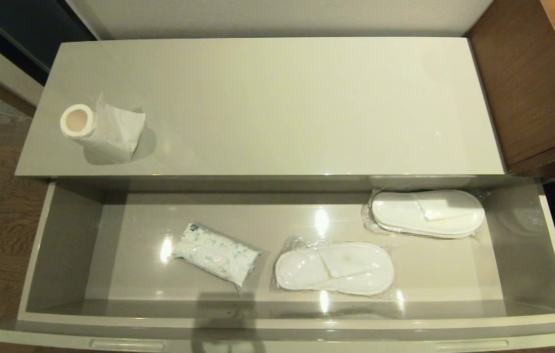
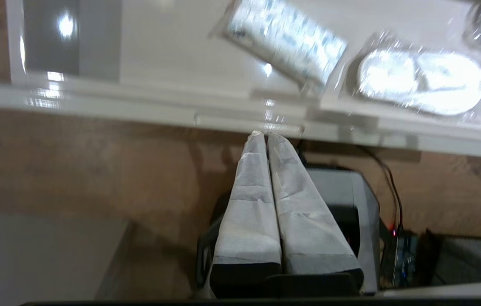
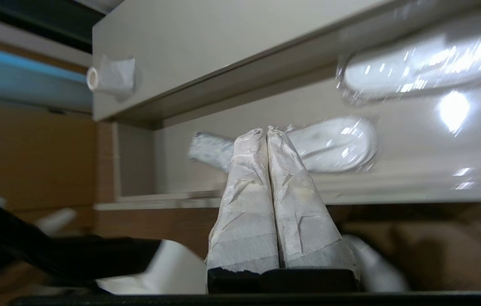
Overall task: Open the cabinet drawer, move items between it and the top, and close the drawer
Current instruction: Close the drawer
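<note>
Standing open, the drawer [image 1: 62, 235] holds a tissue pack [image 1: 216, 254] and two slipper packs [image 1: 335, 267]; a paper roll [image 1: 101, 130] sits at the top's [image 1: 277, 103] left end. My left tool [image 2: 264, 135] and right tool [image 3: 266, 131] are pressed closed, empty, before the drawer's front edge.

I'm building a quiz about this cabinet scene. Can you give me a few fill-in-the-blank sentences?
1. The cabinet drawer is ____.
2. The paper roll stands on the ____.
3. The number of bagged slipper pairs in the drawer is ____.
4. The tissue pack lies to the ____ of the nearer slipper pair, seen from the head.

Missing words: open; top; two; left
</note>
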